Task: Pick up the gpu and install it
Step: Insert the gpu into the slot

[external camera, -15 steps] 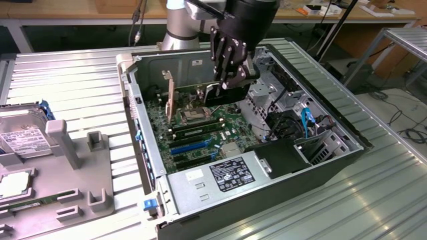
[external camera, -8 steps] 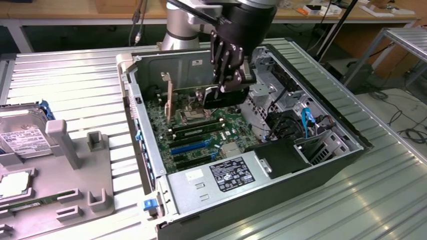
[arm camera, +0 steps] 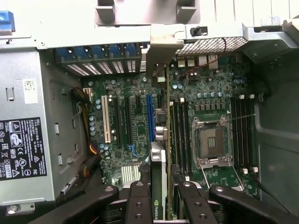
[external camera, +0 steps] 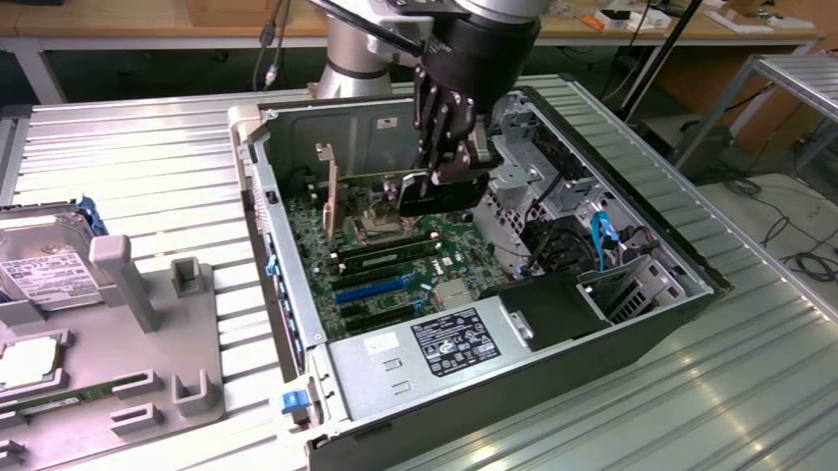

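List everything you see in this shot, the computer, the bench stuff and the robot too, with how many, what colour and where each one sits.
gpu: one, black, held above the motherboard
computer case: one, black and grey, open, on the table
motherboard: one, green, inside the case
power supply: one, grey with a black label, in the case end nearest the exterior camera
cable: one, blue, in the case at the exterior view's right
hard drive: one, grey with a white label, on the fixture
fixture: one, grey, on the table at the exterior view's left
table: one, silver, ribbed, under everything
gripper: one, black, closed on the gpu
arm: one, silver-grey, behind the case
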Available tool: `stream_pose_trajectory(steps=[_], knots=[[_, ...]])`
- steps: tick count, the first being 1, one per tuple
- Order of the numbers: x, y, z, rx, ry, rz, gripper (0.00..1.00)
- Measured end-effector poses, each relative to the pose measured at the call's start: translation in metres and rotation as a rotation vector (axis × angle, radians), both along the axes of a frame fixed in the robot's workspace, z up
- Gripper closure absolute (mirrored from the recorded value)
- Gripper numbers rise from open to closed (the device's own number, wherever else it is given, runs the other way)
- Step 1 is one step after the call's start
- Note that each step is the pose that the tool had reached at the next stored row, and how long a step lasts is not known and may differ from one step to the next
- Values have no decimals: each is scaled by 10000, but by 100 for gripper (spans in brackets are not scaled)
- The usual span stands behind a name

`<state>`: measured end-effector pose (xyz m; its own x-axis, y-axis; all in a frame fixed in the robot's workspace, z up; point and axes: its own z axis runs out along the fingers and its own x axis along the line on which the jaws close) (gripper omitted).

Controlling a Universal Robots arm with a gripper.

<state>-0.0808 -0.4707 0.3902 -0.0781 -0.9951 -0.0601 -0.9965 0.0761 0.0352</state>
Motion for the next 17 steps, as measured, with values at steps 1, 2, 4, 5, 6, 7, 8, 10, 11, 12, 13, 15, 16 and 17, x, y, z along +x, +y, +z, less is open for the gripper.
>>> stream_pose_trajectory(steps=[1, 2, 4, 5, 6, 7, 8, 10, 11, 12, 13, 15, 16, 17], knots=[[0, 0, -18, 0, 0, 0, 73], [0, 0, -30, 0, 1, 0, 73], [0, 0, -75, -2, 1, 0, 73], [0, 0, -87, -1, 1, 0, 73], [0, 0, -98, -1, 1, 0, 73], [0, 0, -110, -1, 1, 0, 73], [0, 0, -124, 0, 0, 0, 73], [0, 1, -165, 5, 1, 0, 73], [0, 3, -186, 22, 1, 0, 73], [0, 8, -212, 59, 1, -1, 73], [0, 14, -221, 70, 0, -1, 73], [0, 15, -221, 69, 1, 0, 73], [0, 30, -223, 70, 1, -2, 73], [0, 44, -224, 70, 1, -2, 73]])
